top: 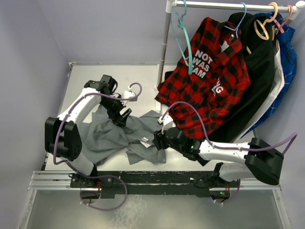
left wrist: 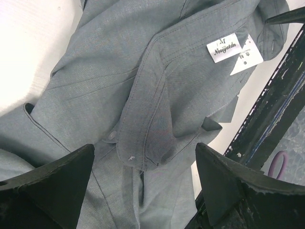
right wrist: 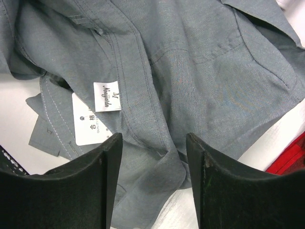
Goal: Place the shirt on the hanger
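Overhead: the grey shirt point(top: 112, 138) lies crumpled on the table point(top: 143, 76) between the 2 arms; the teal hanger point(top: 190, 64) hangs from the rail point(top: 228, 5), well apart. Left wrist: left gripper point(left wrist: 143, 186) spread open above the collar. Right wrist: right gripper point(right wrist: 153, 181) open above the neck label point(right wrist: 106, 97).

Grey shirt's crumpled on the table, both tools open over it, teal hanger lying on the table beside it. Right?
Not quite. The top view shows the teal hanger hanging from the rail, not on the table. The rest holds: the grey shirt lies crumpled there, left tool and right tool open over it.
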`<action>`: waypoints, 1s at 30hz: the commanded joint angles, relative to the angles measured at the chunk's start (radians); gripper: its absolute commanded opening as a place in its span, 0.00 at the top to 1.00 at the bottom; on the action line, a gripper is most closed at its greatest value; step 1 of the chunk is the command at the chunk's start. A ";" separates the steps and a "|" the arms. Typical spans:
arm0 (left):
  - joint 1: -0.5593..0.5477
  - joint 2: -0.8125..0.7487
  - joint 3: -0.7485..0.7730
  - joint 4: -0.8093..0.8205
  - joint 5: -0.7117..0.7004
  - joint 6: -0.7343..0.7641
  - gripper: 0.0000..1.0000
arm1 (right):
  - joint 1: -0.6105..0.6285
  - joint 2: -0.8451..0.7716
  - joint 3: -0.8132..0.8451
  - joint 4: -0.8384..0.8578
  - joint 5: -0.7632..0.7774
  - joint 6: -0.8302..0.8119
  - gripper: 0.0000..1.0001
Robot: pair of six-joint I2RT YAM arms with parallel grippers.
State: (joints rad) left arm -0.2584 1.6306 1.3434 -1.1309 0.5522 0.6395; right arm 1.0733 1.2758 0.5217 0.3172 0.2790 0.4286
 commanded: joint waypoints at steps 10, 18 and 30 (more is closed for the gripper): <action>-0.014 0.017 0.010 0.003 -0.013 -0.024 0.11 | -0.001 0.068 0.048 0.058 -0.055 0.048 0.63; -0.016 0.019 0.018 -0.018 -0.018 -0.028 0.12 | -0.001 0.132 0.075 0.069 -0.104 0.053 0.68; -0.015 0.001 0.029 -0.042 -0.001 -0.030 0.12 | 0.000 -0.160 0.093 -0.150 0.039 0.018 1.00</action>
State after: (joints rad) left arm -0.2699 1.6630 1.3437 -1.1511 0.5274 0.6205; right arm 1.0721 1.2842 0.5610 0.2588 0.1978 0.4637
